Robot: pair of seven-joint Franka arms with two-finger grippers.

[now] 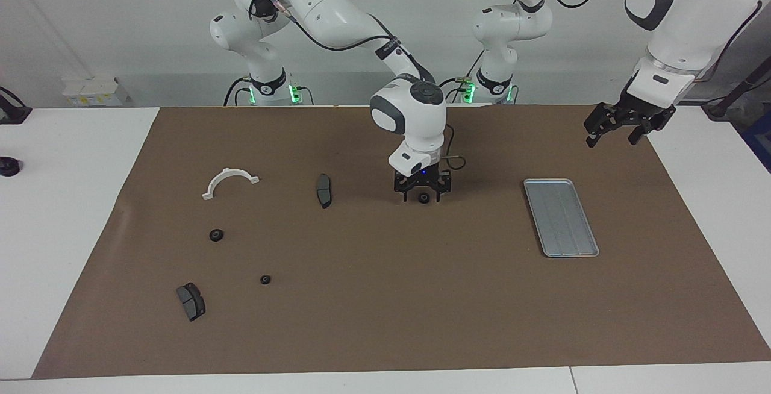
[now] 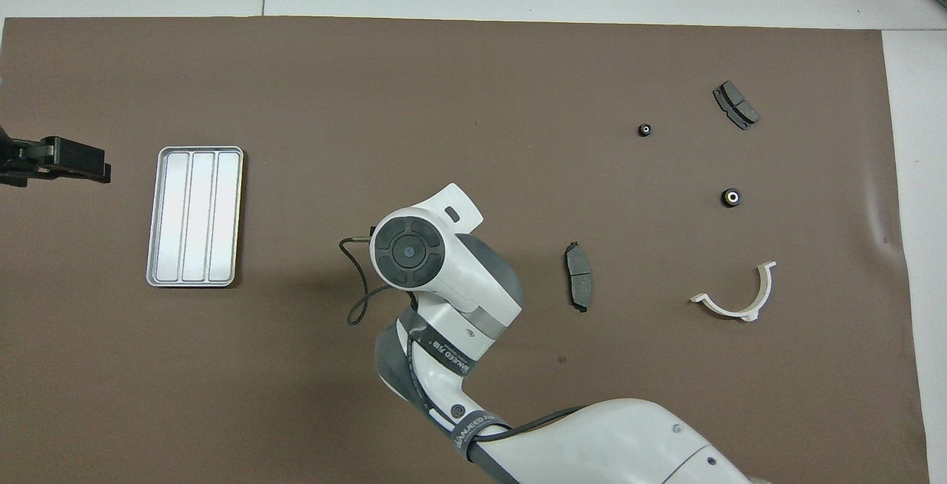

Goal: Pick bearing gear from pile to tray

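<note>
a matte brown mat [image 1: 385, 297] covers the white table [image 1: 54, 213]. on it a flat silver-grey metal tray [image 1: 561, 217], rectangular with rounded corners, a low rim and faint lengthwise ridges, lies toward the left arm's end with nothing in it. toward the right arm's end lie scattered parts: a white plastic half-ring bracket [image 1: 229, 181], two small black round gears [image 1: 216, 235] [image 1: 265, 279], and a dark grey brake pad [image 1: 191, 301] farthest from the robots. another brake pad [image 1: 323, 190] lies apart from these, nearer mid-mat.

the right arm bends down over mid-mat, wrist vertical, right gripper [image 1: 423, 192] low with its black fingers spread wide. a small black round bearing gear [image 1: 424, 198] sits between the fingertips, seemingly on the mat and not clamped, though contact is hard to judge; it is well apart from the tray. the overhead view hides it under the wrist.

the left arm waits; left gripper [image 1: 622, 131] hangs with its fingers apart over the mat's corner, near the tray.
</note>
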